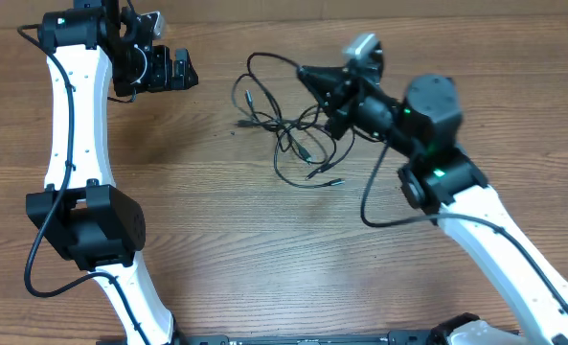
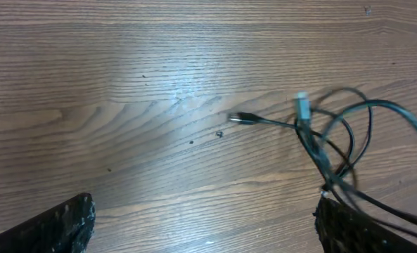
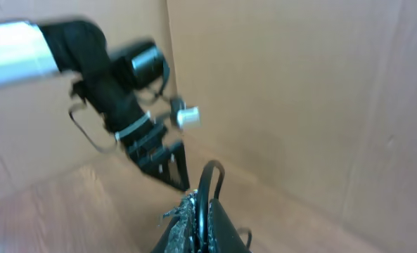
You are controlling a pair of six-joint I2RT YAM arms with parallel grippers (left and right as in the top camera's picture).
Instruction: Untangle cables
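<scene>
The cables (image 1: 282, 123) are a loose tangle of thin black cords with small plugs, lying mid-table in the overhead view. My right gripper (image 1: 310, 77) is shut on one black cord at the tangle's upper right; the right wrist view shows the cord (image 3: 202, 193) pinched between the closed fingers (image 3: 201, 221) and looping above them. My left gripper (image 1: 176, 69) is open and empty at the table's back left, apart from the tangle. In the left wrist view the cables (image 2: 331, 144) lie right of the open fingers (image 2: 204, 225), with a silver-tipped plug (image 2: 238, 118) pointing left.
A cardboard wall (image 3: 299, 91) stands behind the table. The left arm (image 1: 73, 125) runs down the left side and the right arm (image 1: 485, 230) crosses the right side, with its own thicker black cable (image 1: 379, 196) looping near the tangle.
</scene>
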